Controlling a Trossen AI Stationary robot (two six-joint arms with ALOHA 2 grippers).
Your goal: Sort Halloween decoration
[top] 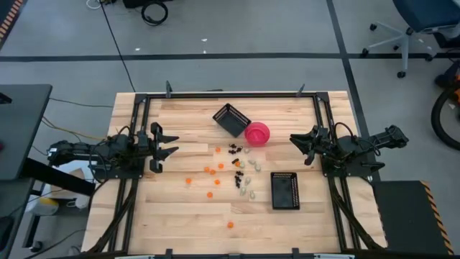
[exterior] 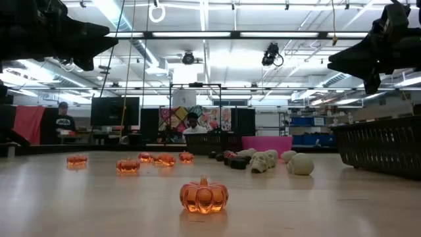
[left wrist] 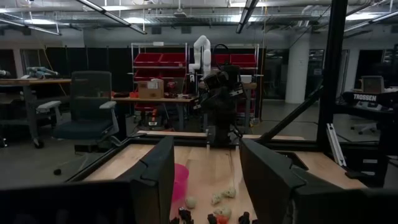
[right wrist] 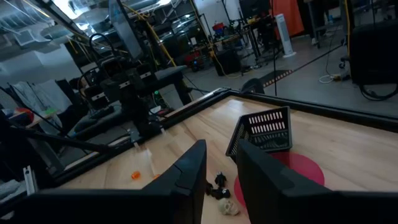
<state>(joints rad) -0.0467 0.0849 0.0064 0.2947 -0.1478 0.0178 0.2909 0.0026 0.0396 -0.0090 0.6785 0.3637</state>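
The Halloween decoration lies loose on the wooden table: orange pumpkin trinkets point(top: 213, 172), with one alone near the front edge point(exterior: 204, 195), black trinkets point(top: 234, 150) and pale ones point(top: 248, 188). My left gripper point(top: 175, 144) hovers above the table's left side, open and empty, its fingers point(left wrist: 155, 177) pointing across toward the trinkets. My right gripper point(top: 297, 146) hovers above the right side. A narrow gap shows between its fingers point(right wrist: 193, 168), and nothing is in it. Neither gripper touches anything.
A black mesh basket point(top: 231, 119) stands askew at the far middle, with a round pink bowl point(top: 256, 133) beside it. A second black basket point(top: 285, 190) stands at the near right. A black frame point(top: 230, 94) rims the table. Bare wood lies at the near left.
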